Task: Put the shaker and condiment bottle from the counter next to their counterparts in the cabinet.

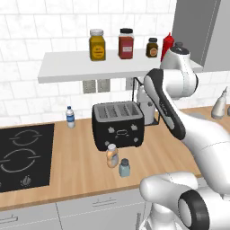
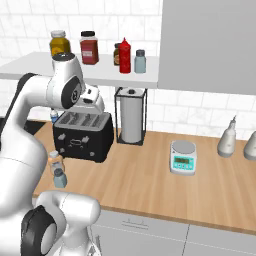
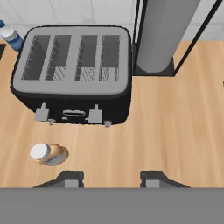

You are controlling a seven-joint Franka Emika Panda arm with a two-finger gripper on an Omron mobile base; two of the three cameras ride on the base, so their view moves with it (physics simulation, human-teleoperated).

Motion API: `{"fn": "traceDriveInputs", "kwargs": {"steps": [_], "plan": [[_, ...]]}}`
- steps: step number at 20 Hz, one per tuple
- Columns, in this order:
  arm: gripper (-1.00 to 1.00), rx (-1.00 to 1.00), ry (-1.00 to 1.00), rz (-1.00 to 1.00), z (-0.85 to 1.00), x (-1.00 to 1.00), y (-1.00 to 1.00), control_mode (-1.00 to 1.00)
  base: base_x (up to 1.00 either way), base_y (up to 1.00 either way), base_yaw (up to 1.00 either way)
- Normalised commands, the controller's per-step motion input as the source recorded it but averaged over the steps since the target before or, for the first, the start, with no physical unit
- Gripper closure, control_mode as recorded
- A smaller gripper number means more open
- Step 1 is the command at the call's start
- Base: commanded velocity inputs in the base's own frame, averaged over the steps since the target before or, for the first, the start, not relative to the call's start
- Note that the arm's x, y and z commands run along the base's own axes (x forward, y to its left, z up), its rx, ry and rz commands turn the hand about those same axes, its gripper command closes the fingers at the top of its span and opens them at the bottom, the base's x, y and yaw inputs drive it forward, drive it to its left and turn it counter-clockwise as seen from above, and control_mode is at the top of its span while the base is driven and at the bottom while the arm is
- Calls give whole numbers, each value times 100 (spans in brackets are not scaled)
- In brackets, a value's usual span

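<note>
Counter (image 1: pixel 81 179) of light-brown wood runs across both base views, with a black cooktop (image 1: pixel 22 155) at its 9 o'clock end in the left base view. Above it the cabinet (image 2: pixel 210 45) shows as a grey panel joined to a white shelf (image 1: pixel 90 67). On that shelf stand a yellow jar (image 1: pixel 97 45), a red jar (image 1: pixel 126 43) and a brown jar (image 1: pixel 152 47), then the red squeeze bottle (image 2: pixel 125 56) with the small shelf shaker (image 2: pixel 140 61) just beside it at 3 o'clock.

The arm (image 1: pixel 179 117) rises over the counter, its hand above the bare wood in front of the black toaster (image 1: pixel 118 125). In the hand view the gripper (image 3: pixel 109 179) points down at bare wood, its fingers (image 3: pixel 70 179) spread apart and holding nothing; the toaster lies at 11 o'clock from them.

A paper towel roll (image 2: pixel 131 115) in a black frame stands at 3 o'clock of the toaster. A scale (image 2: pixel 183 157) sits farther along at 3 o'clock in the right base view, with two pale bottles (image 2: pixel 227 140) beyond it. A water bottle (image 1: pixel 70 117) stands at 9 o'clock of the toaster.

The condiment bottle (image 1: pixel 112 156) stands on the counter just in front of the toaster, at 6 o'clock of it in the left base view. The shaker (image 1: pixel 124 167) stands just beside it, at 4 o'clock, nearer the counter edge
</note>
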Motion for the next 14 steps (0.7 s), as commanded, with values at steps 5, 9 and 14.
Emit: {"fn": "traceDriveInputs", "kwargs": {"steps": [5,9,14], "plan": [[-100,-7,0,0,-19,-19,9,-100,0,0,0],[-100,-2,0,7,-46,-39,10,-100,0,0,0],[-100,0,-1,37,-44,-58,-2,-100,0,0,0]]}}
